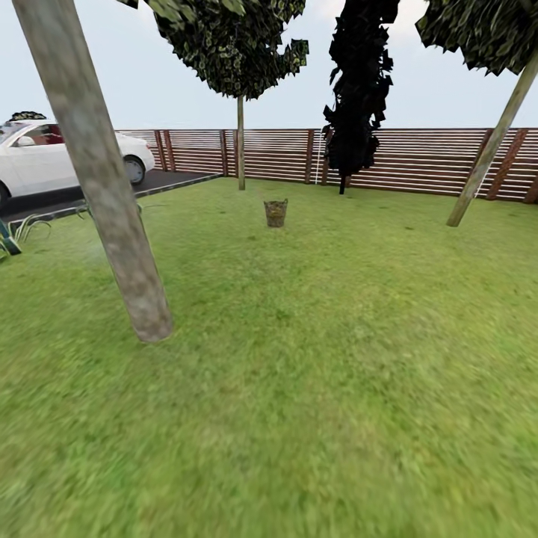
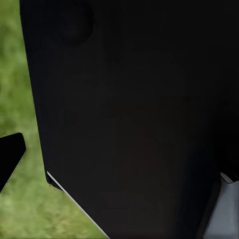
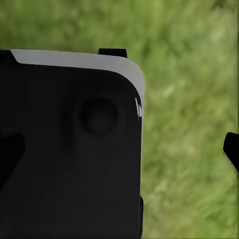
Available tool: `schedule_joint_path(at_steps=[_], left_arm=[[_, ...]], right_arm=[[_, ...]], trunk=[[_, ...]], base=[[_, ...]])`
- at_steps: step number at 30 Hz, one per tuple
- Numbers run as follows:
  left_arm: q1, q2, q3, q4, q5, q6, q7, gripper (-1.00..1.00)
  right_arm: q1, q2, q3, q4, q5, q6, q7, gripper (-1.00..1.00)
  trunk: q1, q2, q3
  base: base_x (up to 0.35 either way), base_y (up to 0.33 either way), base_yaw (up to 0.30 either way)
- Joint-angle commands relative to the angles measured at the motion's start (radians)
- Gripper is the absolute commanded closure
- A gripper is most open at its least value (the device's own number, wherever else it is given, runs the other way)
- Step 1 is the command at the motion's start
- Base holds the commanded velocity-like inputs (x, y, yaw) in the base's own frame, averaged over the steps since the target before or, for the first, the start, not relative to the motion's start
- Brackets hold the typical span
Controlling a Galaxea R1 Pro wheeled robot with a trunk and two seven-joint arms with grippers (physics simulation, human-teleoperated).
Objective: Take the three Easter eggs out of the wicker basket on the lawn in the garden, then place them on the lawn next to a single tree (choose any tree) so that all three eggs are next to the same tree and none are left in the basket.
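Note:
The wicker basket [image 1: 276, 213] stands small and brown on the lawn [image 1: 314, 359], far ahead near the middle of the head view. It is too distant to make out any Easter eggs inside. A thick pale tree [image 1: 104, 187] trunk leans close by on the left. In the left wrist view, my left gripper [image 2: 119, 164] hangs over grass, one dark fingertip [image 2: 10, 159] at the picture's edge, the robot's black body behind it. In the right wrist view, my right gripper [image 3: 119, 152] is open and empty over grass, with a fingertip [image 3: 231, 149] at the far edge.
A slim tree [image 1: 240, 142] stands behind the basket and another trunk [image 1: 489, 153] leans at the right. A dark bush-like tree [image 1: 359, 97] rises by the slatted wooden fence [image 1: 418, 161]. A white car [image 1: 45, 157] sits on the asphalt driveway [image 1: 90, 193] at the left.

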Motion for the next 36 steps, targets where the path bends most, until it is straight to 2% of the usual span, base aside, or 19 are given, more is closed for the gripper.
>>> schedule_joint_path(at_steps=[1,36], left_arm=[[0.001,0.000,0.000,-0.002,0.000,-0.001,0.000,-1.00],[0.001,0.000,0.002,-0.002,0.002,0.000,0.000,-1.00]], right_arm=[[0.000,0.000,0.000,0.001,0.000,-0.003,-0.001,-1.00],[0.000,-0.002,0.001,0.006,0.001,-0.003,-0.001,-1.00]], trunk=[[0.001,0.000,-0.001],[0.001,0.000,-0.001]], base=[[0.335,0.000,0.000],[0.335,0.000,0.000]])
